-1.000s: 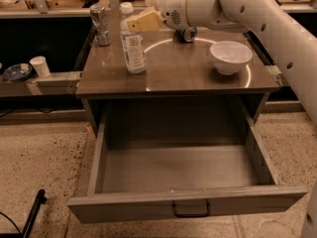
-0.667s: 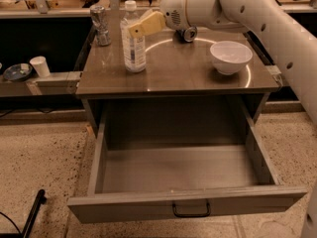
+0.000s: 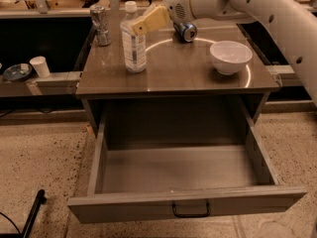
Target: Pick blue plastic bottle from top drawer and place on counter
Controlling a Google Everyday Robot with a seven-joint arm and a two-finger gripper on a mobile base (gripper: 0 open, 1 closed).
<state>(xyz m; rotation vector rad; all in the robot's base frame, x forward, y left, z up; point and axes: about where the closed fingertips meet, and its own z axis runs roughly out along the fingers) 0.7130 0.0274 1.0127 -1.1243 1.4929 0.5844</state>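
The blue plastic bottle [image 3: 133,41], clear with a white cap and a pale label, stands upright on the counter [image 3: 183,71] near its left side. My gripper [image 3: 141,25] reaches in from the right on the white arm and lies against the bottle's shoulder, just below the cap. The top drawer [image 3: 148,208] is pulled fully out below the counter; its grey inside holds nothing, and its black bar handle is on the front.
A white bowl [image 3: 230,56] sits on the counter's right side. A short blue soda can [image 3: 186,31] lies at the back and a crushed silver can [image 3: 100,24] stands back left. A cup [image 3: 39,66] and a dish [image 3: 17,72] sit on the lower left shelf.
The bottle and the gripper stay in nearly the same spot on the counter's left side. The drawer has not moved.
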